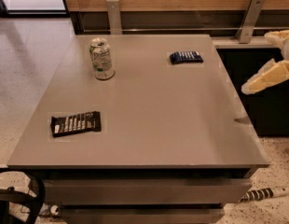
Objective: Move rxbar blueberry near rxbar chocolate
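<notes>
The rxbar blueberry [186,57], a small dark blue wrapper, lies flat at the far right of the grey table [154,125]. The rxbar chocolate [75,123], a black wrapper with white lettering, lies flat near the front left. The two bars are far apart. My gripper [256,62] is at the right edge of the view, off the table's right side and to the right of the blue bar. Its pale yellow fingers [270,74] are spread apart and hold nothing.
A green and white drink can [101,59] stands upright at the far left of the table. A wooden wall with metal brackets [113,16] runs behind. A dark cabinet [270,111] stands right of the table. The speckled floor [28,69] lies to the left.
</notes>
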You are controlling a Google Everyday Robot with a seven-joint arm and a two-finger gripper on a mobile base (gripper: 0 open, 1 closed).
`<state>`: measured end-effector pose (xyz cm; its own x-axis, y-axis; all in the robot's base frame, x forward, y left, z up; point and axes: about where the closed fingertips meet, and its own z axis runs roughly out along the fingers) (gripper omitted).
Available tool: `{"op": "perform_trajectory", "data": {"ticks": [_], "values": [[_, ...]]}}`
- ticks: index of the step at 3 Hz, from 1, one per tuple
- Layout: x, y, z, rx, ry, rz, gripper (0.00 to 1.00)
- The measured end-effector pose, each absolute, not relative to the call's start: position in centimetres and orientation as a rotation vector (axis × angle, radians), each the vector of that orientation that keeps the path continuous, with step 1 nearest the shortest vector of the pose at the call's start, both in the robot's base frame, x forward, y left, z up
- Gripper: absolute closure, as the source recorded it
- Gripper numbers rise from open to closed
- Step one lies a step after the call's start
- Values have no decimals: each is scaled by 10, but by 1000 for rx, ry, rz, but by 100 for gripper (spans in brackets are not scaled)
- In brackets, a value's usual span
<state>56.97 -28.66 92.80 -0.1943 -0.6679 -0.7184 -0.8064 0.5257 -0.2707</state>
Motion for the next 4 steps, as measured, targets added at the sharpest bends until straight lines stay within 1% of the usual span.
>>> {"op": "perform_trajectory", "data": {"ticks": [1, 2, 3, 4], "values": [[615, -286, 934, -1014, 1730, 292, 0], [646, -285, 944, -898, 1607, 339, 0], [649, -282, 943, -903, 1611, 342, 0], [681, -269, 940, -936, 1644, 337, 0]]}}
